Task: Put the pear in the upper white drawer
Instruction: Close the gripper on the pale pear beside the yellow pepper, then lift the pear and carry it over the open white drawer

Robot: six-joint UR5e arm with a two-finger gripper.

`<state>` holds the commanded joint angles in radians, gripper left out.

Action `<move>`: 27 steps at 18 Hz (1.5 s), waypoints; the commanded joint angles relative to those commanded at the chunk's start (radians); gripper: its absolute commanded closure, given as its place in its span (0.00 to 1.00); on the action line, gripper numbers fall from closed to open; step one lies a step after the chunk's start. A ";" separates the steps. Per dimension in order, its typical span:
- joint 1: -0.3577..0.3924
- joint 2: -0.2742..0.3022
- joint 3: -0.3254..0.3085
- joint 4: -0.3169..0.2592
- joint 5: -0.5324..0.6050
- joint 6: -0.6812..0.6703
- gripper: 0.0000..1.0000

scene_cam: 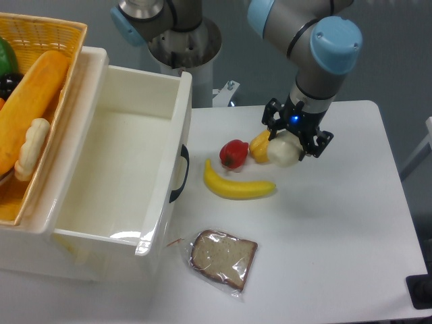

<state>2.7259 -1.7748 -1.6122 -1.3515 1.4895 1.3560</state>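
The pear [285, 152], pale cream and roundish, is held in the air above the white table beside a yellow-orange pepper [259, 146]. My gripper [294, 140] is raised well above the table with it, one black finger on each side and close against it. The fingers hold the pear between them. The upper white drawer [177, 101] stands pulled out at the left, deep-walled and empty inside, with a black curved handle [182, 173] on its front.
A red pepper [233, 154] and a banana [238, 187] lie between the drawer and the pear. A bagged slice of bread [223, 256] lies near the front. A woven yellow basket [42, 30] holding bread and other food sits at the far left.
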 joint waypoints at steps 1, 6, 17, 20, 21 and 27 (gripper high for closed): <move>0.000 0.000 -0.003 0.000 -0.002 0.000 0.45; 0.000 0.000 0.003 0.002 -0.005 -0.012 0.45; -0.008 0.040 0.029 -0.051 -0.078 -0.150 0.45; -0.026 0.084 0.032 -0.089 -0.097 -0.187 0.45; -0.026 0.097 0.040 -0.107 -0.115 -0.208 0.45; -0.040 0.196 0.049 -0.187 -0.216 -0.418 0.45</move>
<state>2.6861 -1.5786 -1.5631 -1.5385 1.2734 0.9376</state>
